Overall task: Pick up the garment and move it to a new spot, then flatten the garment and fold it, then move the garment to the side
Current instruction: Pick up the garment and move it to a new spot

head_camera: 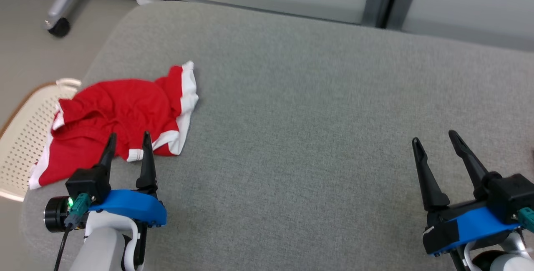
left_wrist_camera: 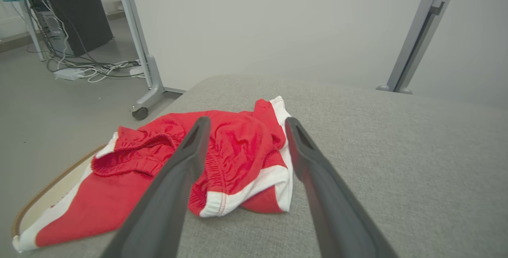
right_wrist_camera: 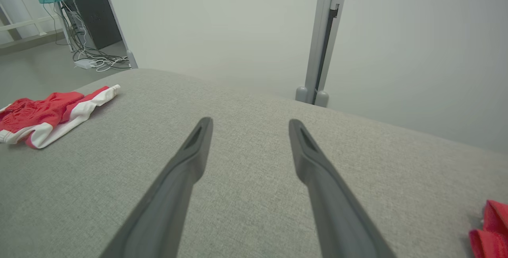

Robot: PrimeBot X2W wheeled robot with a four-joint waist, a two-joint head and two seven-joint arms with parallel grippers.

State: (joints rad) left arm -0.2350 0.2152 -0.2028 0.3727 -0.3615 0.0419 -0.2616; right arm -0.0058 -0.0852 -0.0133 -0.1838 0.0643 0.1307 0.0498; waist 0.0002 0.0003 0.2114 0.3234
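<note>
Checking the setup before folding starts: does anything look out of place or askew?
Yes. The red garment lies crumpled at the left edge of the grey cushion, one end drooping past it over a cream perforated basket. It is neither flat nor centred.

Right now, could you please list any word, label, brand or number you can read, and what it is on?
None: no readable text anywhere.
The red garment shows no print or tag, the left gripper and right gripper carry no legible marking, and the dark cabinet is too blurred to tell.
</note>
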